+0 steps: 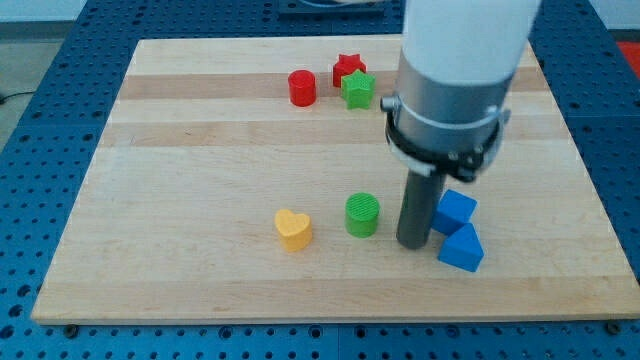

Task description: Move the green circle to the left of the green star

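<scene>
**Operator:** State the position of my tip [413,243] and of the work.

**Technician:** There is no claw on this rig, so no jaw state applies; the arm ends in a plain rod. My tip rests on the board [180,150], just to the view's right of the green circle [362,214] with a narrow gap, no contact visible. Two blue blocks [457,230] sit just to the tip's right. The green star [357,90] lies well above the tip, toward the view's top.

**Operator:** How is the push best executed?

**Technician:** In my judgement, bring the tip round to the circle's bottom-right side, then push up and slightly left. Aim for the slot left of the star. The red cylinder [302,87] already stands near that slot, so a centred, slow push is advised; an off-centre contact will likely roll the circle aside. The yellow heart [293,229], left of the circle, is clear of that path.

**Operator:** What cannot be verified?

**Technician:** The arm body covers the board behind it. The red star [348,67] is partly hidden by the green star. The tip's exact contact point is hard to make out.
</scene>
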